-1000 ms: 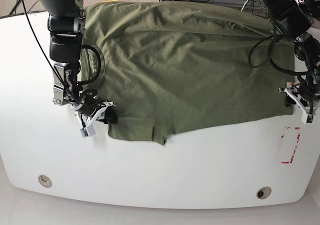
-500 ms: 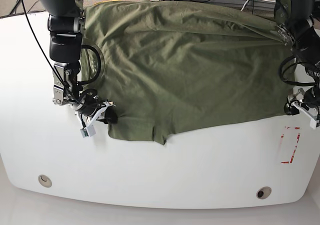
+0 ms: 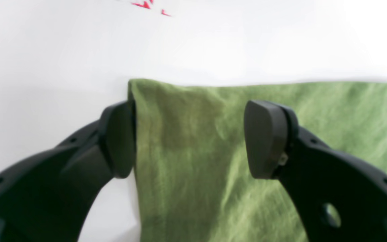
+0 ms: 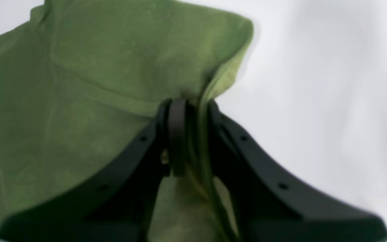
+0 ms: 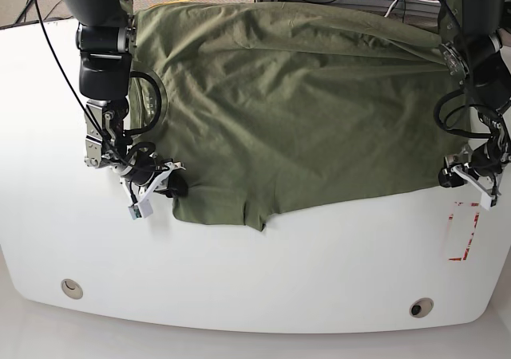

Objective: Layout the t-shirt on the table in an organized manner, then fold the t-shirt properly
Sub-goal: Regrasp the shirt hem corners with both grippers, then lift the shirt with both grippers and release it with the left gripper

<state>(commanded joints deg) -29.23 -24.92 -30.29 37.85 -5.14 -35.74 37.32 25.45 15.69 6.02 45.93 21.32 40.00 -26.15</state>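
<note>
The olive-green t-shirt (image 5: 295,112) lies spread across the white table (image 5: 279,271), collar at the left and hem at the right. My right gripper (image 5: 165,186) is at the shirt's near left corner. In the right wrist view this gripper (image 4: 193,111) is shut on a fold of the t-shirt (image 4: 79,84). My left gripper (image 5: 461,175) is at the shirt's near right corner. In the left wrist view it (image 3: 191,139) is open, and the t-shirt's corner (image 3: 213,168) lies between the jaws, its edge against the left pad (image 3: 118,139).
A red tape rectangle (image 5: 463,231) is on the table just in front of the left gripper; a bit of it shows in the left wrist view (image 3: 143,4). Two grommet holes (image 5: 71,287) (image 5: 420,306) sit near the front edge. Cables and equipment stand beyond the far edge.
My left gripper has moved from beside the table's right edge inward to the shirt's near right corner. The right arm and the shirt have not visibly moved.
</note>
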